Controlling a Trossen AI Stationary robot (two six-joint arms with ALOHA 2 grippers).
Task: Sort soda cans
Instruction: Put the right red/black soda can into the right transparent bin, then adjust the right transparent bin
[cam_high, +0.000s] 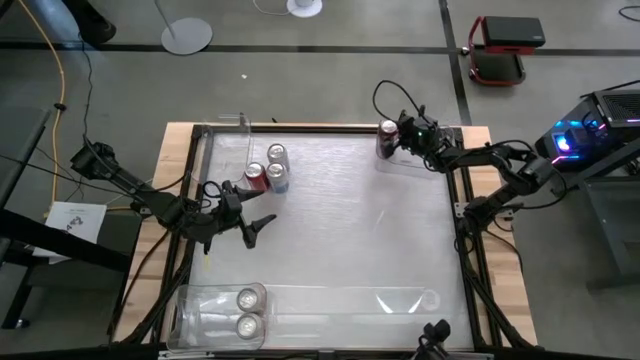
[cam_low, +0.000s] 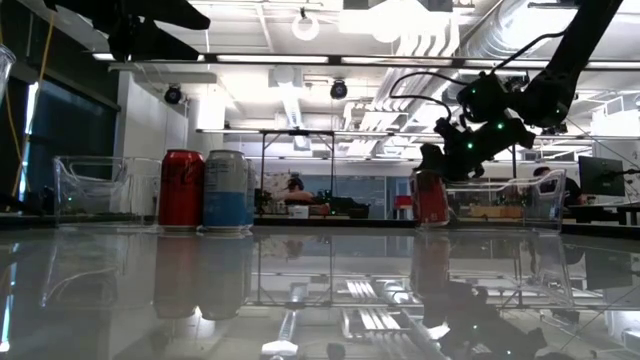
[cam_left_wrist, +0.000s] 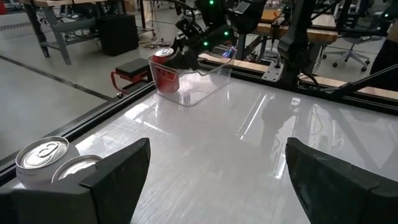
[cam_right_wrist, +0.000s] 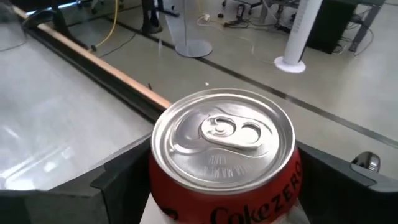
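Observation:
Three soda cans stand upright together on the table's far left: a red can (cam_high: 255, 177) and two silver cans (cam_high: 277, 155), (cam_high: 279, 179); the low view shows the red can (cam_low: 181, 188) beside a silver-blue can (cam_low: 226, 188). My left gripper (cam_high: 255, 228) is open just on the near side of them, touching nothing. My right gripper (cam_high: 388, 140) is opening around another red can (cam_high: 386, 132) at the far right, at the end of a clear bin (cam_high: 425, 165). Two silver-topped cans (cam_high: 247, 298), (cam_high: 247, 325) stand in the near bin (cam_high: 330, 305). My right gripper is around the red can's side wall (cam_right_wrist: 186, 205) just below its silver top, one finger (cam_right_wrist: 118, 180) on each side. The fingers come from the table's right, slanting down. The can stands upright; I cannot tell whether its base rests on the bin floor.
A clear bin (cam_low: 90, 190) stands at the far left corner behind the three cans. The table's wooden and black frame (cam_high: 470, 240) runs around the glossy top. The middle of the table (cam_high: 350, 230) is bare. Cables trail from the right arm.

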